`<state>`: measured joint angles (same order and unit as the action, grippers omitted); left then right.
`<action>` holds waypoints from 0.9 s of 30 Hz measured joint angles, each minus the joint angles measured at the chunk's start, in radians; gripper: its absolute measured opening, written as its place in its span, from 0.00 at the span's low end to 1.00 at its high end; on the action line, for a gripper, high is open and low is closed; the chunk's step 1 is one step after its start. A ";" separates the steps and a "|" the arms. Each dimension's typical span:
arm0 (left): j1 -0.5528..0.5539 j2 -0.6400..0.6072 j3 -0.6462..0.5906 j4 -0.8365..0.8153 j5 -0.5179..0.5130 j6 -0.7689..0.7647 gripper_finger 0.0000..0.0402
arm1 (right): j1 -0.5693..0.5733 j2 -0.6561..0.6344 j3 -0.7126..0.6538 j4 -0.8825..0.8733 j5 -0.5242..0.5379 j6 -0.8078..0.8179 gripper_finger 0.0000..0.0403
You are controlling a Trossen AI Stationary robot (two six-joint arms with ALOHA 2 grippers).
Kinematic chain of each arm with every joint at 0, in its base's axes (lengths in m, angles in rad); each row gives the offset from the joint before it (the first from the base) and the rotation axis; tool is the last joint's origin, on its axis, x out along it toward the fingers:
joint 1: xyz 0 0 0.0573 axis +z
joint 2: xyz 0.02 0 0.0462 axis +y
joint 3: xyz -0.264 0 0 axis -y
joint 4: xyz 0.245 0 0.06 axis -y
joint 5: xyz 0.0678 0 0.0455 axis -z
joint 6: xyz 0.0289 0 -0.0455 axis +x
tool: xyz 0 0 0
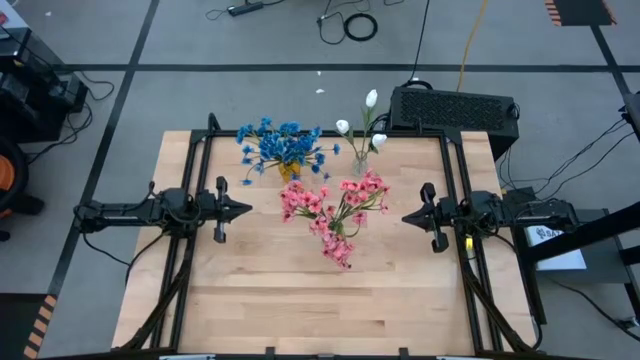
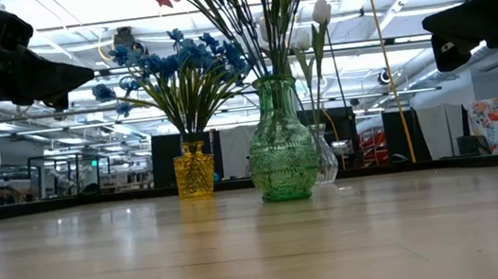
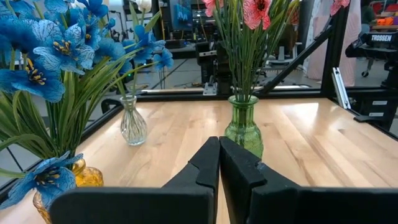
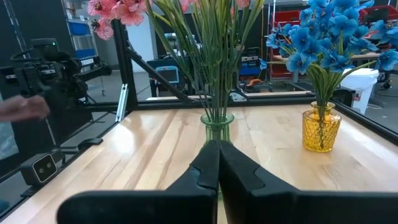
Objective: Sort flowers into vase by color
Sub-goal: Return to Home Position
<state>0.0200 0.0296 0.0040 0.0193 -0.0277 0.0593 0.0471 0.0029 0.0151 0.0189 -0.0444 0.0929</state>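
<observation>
My left fingers (image 3: 208, 169), two dark wedges, are pressed together. They hang above the left side of the light wooden bench (image 1: 300, 300) and point inward. My right fingers (image 4: 208, 168) are likewise pressed together, raised over the right side and facing the left pair. Between the two pairs, near the bench's middle, stands the ribbed green glass vase (image 2: 281, 154) holding the pink flowers (image 1: 300, 203). Behind it, toward the far edge, the amber-yellow glass vase (image 2: 195, 170) holds the blue flowers (image 1: 283, 145). Near that, the small clear glass vase (image 3: 133, 124) holds the white tulip buds (image 1: 378, 140). Both pairs of fingers are well apart from the vases.
</observation>
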 joint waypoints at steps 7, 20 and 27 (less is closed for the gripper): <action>0.000 0.000 0.000 0.000 0.000 0.000 0.04 | 0.000 0.000 0.000 0.000 0.000 0.000 0.00; 0.000 0.000 0.000 0.024 -0.008 0.000 0.04 | 0.000 0.000 0.000 0.000 0.000 0.000 0.00; -0.011 0.000 0.000 0.028 0.075 -0.027 0.03 | 0.000 0.000 0.000 0.000 -0.001 0.000 0.00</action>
<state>0.0091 0.0299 0.0043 0.0469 0.0472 0.0319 0.0475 0.0032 0.0151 0.0189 -0.0452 0.0929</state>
